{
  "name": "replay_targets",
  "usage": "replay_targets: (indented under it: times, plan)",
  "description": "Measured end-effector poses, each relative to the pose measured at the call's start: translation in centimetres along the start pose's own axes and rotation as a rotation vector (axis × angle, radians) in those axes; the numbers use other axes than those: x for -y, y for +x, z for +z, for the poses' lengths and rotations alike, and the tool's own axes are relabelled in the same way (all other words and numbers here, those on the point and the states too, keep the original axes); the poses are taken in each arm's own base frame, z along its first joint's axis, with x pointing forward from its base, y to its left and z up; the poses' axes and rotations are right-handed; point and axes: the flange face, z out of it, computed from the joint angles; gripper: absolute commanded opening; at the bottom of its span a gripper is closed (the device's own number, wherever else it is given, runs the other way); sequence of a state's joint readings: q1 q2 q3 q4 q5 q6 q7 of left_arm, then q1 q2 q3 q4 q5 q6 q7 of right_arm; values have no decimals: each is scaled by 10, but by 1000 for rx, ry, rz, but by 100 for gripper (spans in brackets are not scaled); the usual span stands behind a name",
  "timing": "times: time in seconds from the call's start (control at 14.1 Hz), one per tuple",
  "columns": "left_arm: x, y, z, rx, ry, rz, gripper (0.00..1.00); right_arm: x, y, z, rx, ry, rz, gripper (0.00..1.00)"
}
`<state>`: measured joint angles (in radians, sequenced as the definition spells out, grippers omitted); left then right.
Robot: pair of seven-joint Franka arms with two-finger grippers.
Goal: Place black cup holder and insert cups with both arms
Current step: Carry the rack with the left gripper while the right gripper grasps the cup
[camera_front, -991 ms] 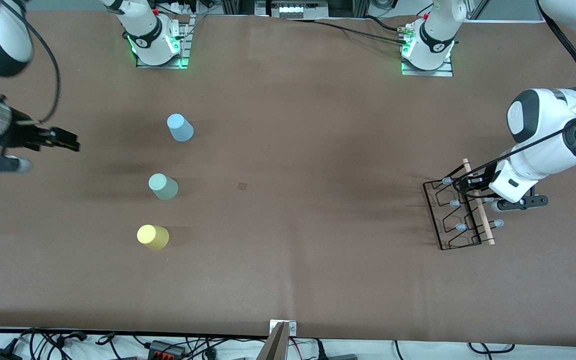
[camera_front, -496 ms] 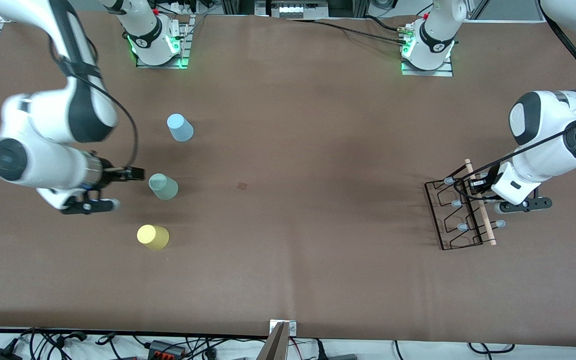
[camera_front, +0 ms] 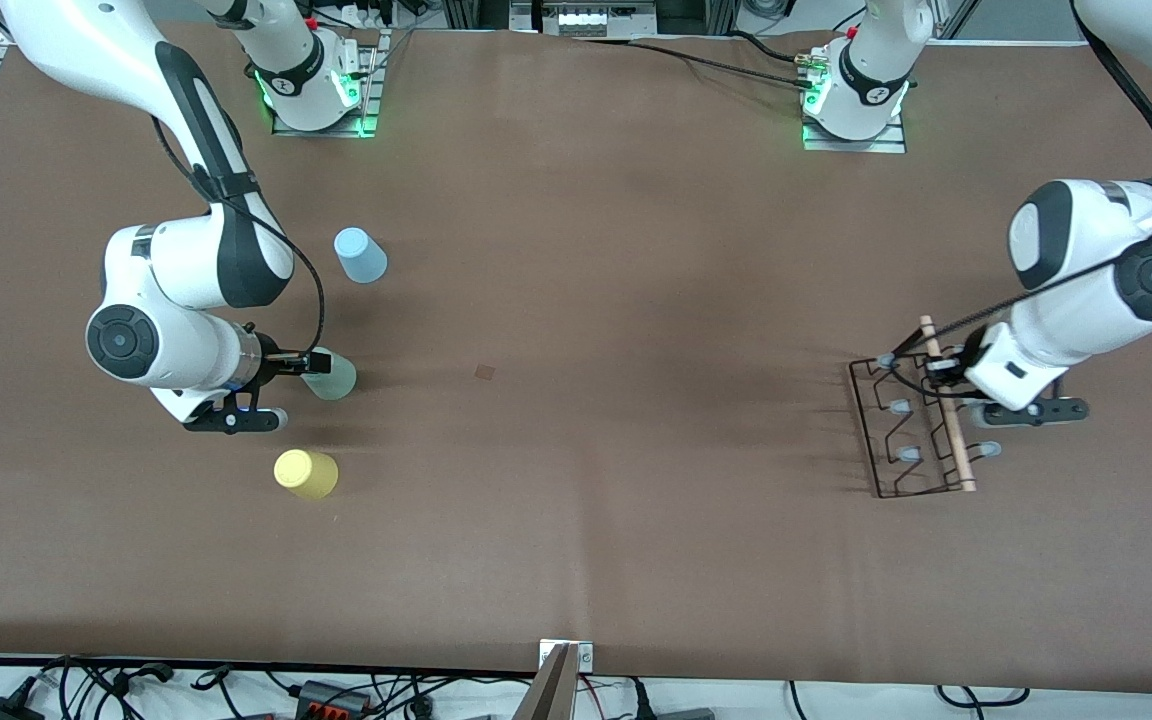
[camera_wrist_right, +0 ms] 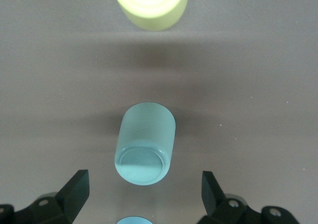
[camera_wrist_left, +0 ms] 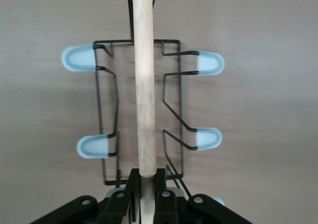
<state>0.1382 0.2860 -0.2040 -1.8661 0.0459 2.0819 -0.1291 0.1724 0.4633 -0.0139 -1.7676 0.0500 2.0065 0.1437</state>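
Observation:
The black cup holder [camera_front: 948, 425] is at the left arm's end of the table, its wooden rod [camera_wrist_left: 144, 85] on top and pale blue peg caps [camera_wrist_left: 79, 58] out to both sides. My left gripper [camera_front: 939, 375] is shut on the rod's end [camera_wrist_left: 146, 177]. The cups stand upside down in a row toward the right arm's end: light blue [camera_front: 361, 255], pale green [camera_front: 336, 378], yellow [camera_front: 306, 473]. My right gripper [camera_front: 314, 362] is open, above the green cup [camera_wrist_right: 144, 144]. The cup is just ahead of the wide-open jaws [camera_wrist_right: 144, 179]. The yellow cup [camera_wrist_right: 149, 5] shows farther on.
Both arm bases [camera_front: 311, 90] [camera_front: 856, 100] stand at the table's back edge. The brown table [camera_front: 586, 400] has a small dark mark [camera_front: 484, 372] near its middle. Cables lie along the table's edge nearest the camera.
My right arm swung in from the table's end and lowered its open gripper toward the green cup. My left gripper, holding the rod, shifted the holder slightly.

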Motion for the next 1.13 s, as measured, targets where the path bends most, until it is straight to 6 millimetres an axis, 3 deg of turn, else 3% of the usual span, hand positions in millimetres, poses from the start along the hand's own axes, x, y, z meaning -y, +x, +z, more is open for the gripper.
replay_targets:
  times: [0.28,0.5,0.64,0.99,1.13]
  plan:
    - [-128,-11,-59,4,0,158,1,-3,-5,22,-2,-1,51,100]
    - [-209,-26,-71,-28,-12,212,1,-3,-8,31,-3,-1,84,100]
    - [-250,-31,-66,-26,-29,194,1,-4,-8,35,-3,-1,96,100]
    - [-372,-39,-24,-7,-80,153,1,-4,-4,52,-4,3,124,100]
    - [-408,-44,-9,-18,-108,134,1,-4,-3,57,1,2,125,100]
